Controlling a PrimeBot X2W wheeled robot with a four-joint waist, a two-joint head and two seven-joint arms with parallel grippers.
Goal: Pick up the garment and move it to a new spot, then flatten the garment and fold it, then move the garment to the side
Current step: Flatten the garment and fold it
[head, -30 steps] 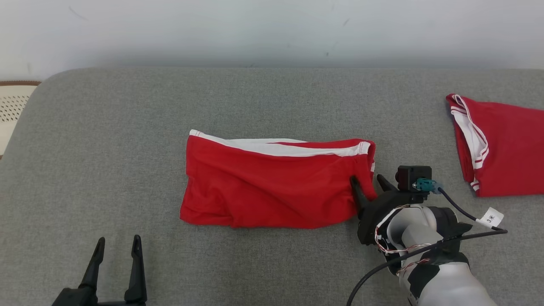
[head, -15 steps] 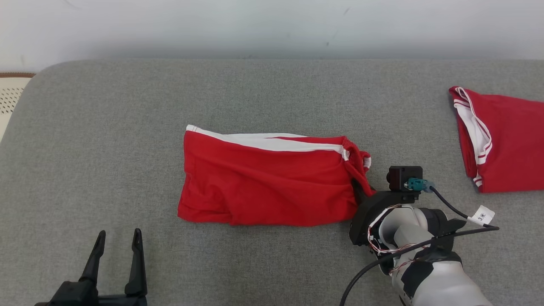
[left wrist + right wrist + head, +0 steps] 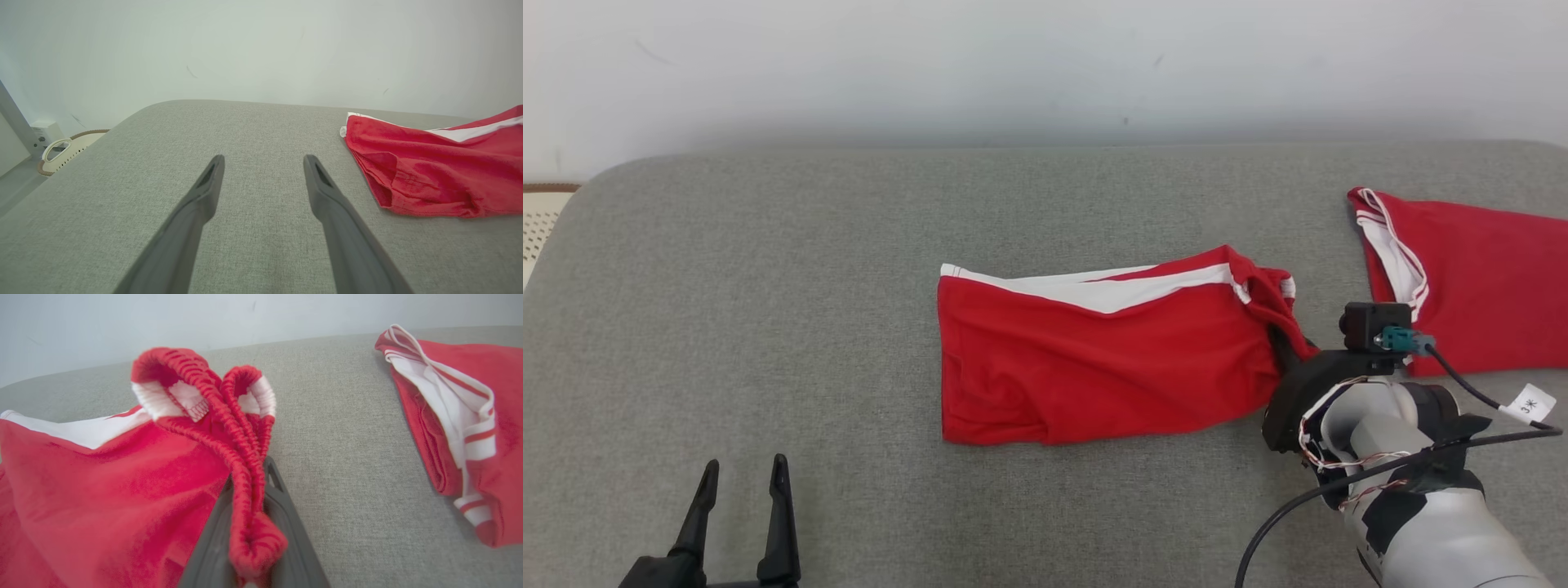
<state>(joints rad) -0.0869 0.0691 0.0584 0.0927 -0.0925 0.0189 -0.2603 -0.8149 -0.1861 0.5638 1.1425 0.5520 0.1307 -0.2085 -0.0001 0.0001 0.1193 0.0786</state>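
Note:
The garment (image 3: pixel 1094 367) is a pair of red shorts with a white side stripe, lying folded on the grey padded surface (image 3: pixel 768 286). My right gripper (image 3: pixel 1290 347) is shut on the bunched elastic waistband at its right end. In the right wrist view the waistband (image 3: pixel 241 428) loops up out of the closed gripper (image 3: pixel 249 473), and the red cloth (image 3: pixel 102 477) trails off to the left. My left gripper (image 3: pixel 742 478) stands open at the lower left, well clear of the cloth. The left wrist view has nothing between its spread fingers (image 3: pixel 263 161), with the garment's left end (image 3: pixel 429 179) off to the right.
A second red garment (image 3: pixel 1470 278) with white trim lies at the right edge, close to my right wrist, and also appears in the right wrist view (image 3: pixel 457 416). A pale perforated basket (image 3: pixel 67 149) stands beyond the surface's left end. A white wall runs behind.
My right gripper has shut on the garment's waistband end and pulled it right, toward the second red garment. The head camera has shifted. The left gripper has stayed open in place.

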